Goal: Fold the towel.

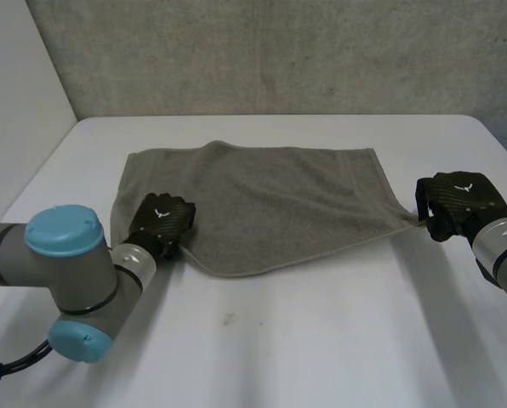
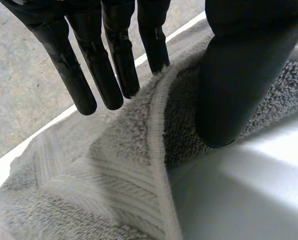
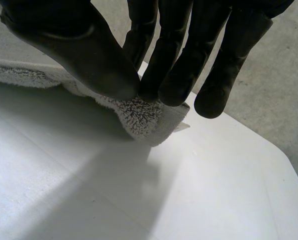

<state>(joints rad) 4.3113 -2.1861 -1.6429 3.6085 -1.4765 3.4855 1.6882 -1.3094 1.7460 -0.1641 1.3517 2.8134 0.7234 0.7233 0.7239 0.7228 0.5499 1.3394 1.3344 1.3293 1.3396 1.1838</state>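
A grey towel lies spread on the white table. My left hand rests at the towel's near left edge. In the left wrist view its straight fingers stand apart from the thumb, and the towel's hemmed edge lies loose between them. My right hand is at the towel's near right corner. In the right wrist view the thumb and fingers pinch that corner just above the table.
A grey wall runs behind the table's far edge. Bare table surface stretches in front of the towel and to both sides of it.
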